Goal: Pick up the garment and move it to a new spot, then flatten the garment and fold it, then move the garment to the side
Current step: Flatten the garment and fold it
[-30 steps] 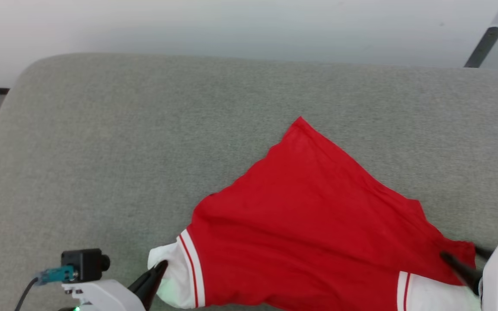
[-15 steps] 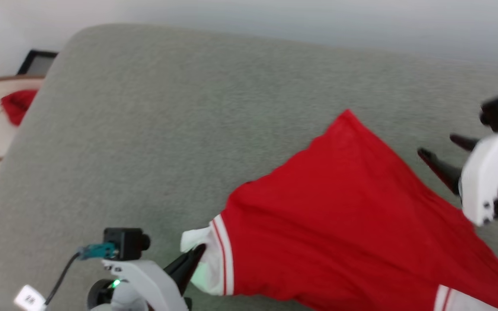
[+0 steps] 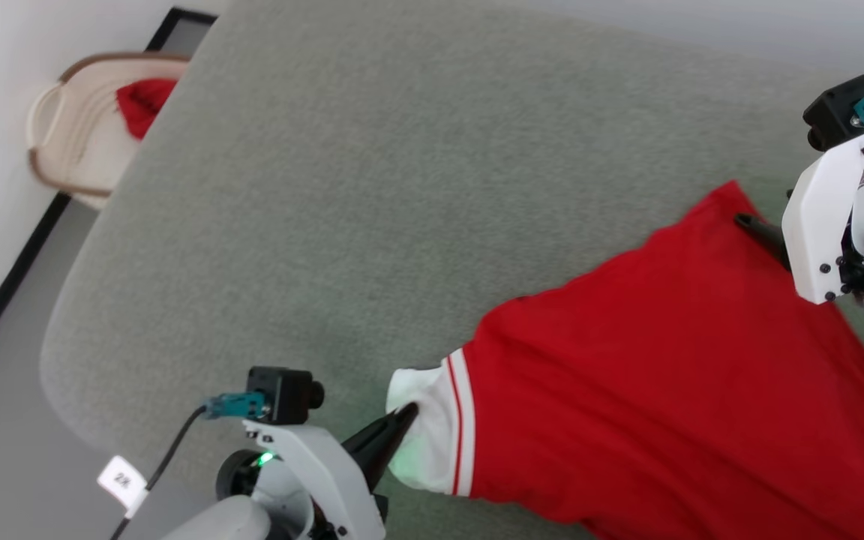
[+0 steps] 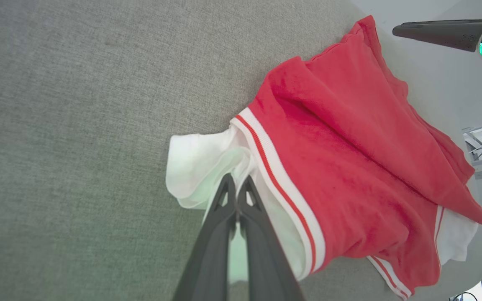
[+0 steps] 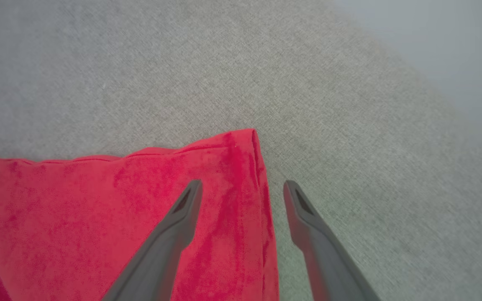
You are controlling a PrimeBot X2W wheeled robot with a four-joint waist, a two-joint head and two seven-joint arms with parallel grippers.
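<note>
The garment (image 3: 664, 375), a red jersey with white sleeves and striped trim, lies spread on the grey padded surface (image 3: 342, 195). My left gripper (image 3: 404, 415) is shut on its white left sleeve (image 4: 199, 159); the left wrist view shows the fingertips (image 4: 229, 188) pressed together in the fabric. My right gripper (image 3: 760, 214) hovers open over the garment's far corner (image 5: 245, 142). In the right wrist view its two fingers (image 5: 191, 196) straddle the red side hem, one over the cloth and one over the grey surface, holding nothing.
A beige basket (image 3: 72, 142) holding a small red cloth scrap (image 3: 141, 105) stands on the floor at the upper left, beyond the surface's rounded edge. Bare grey surface stretches left of and behind the garment. A white wall runs along the left.
The head camera has swung, shifting the whole picture right. My right gripper left the hem near the right sleeve and moved up to the garment's far corner, still open. The left gripper keeps its hold.
</note>
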